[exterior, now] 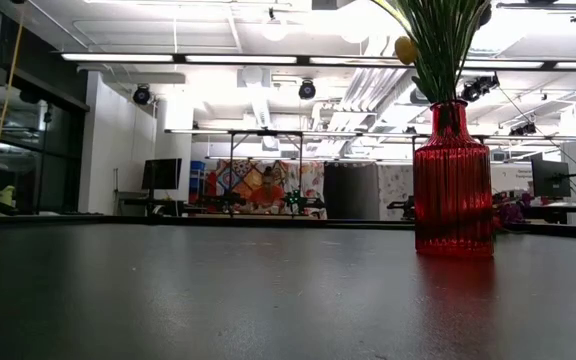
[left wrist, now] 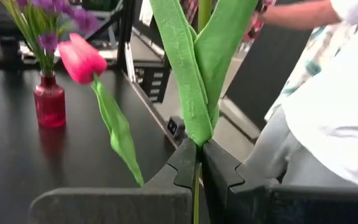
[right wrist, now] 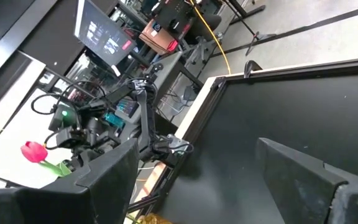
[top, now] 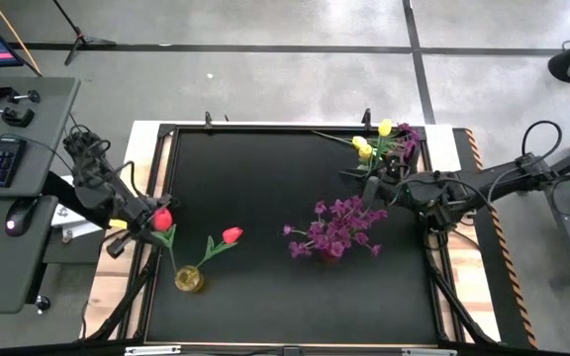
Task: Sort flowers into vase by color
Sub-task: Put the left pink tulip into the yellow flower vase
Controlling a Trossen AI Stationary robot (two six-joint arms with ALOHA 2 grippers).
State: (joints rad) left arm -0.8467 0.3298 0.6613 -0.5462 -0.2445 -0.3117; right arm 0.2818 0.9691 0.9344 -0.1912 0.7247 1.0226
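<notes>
High view: the left pincer (top: 139,220) sits at the table's (top: 265,178) left edge, closed on the green stem of a red tulip (top: 162,219) whose bloom lies just over the dark surface. The left wrist view confirms the grip, with both dark fingers (left wrist: 185,163) pressed tight against the thin stem and two broad green leaves rising above them (a person in a white shirt (left wrist: 334,118) stands just past the table edge). A second red tulip (top: 232,235) leans out of a small yellowish vase (top: 188,280) near the front left of the table, just beside the held one. In the middle, the purple sprays (top: 336,225) fill a red vase (top: 330,253). At the back right, the yellow tulips (top: 369,144) stand with a few purple blossoms beside them. The right pincer (top: 374,186) hovers between the yellow tulips and the purple sprays, its fingers spread wide and holding nothing, as the right wrist view shows. The low view shows a ribbed red vase (exterior: 453,180) with green stems standing on the table
</notes>
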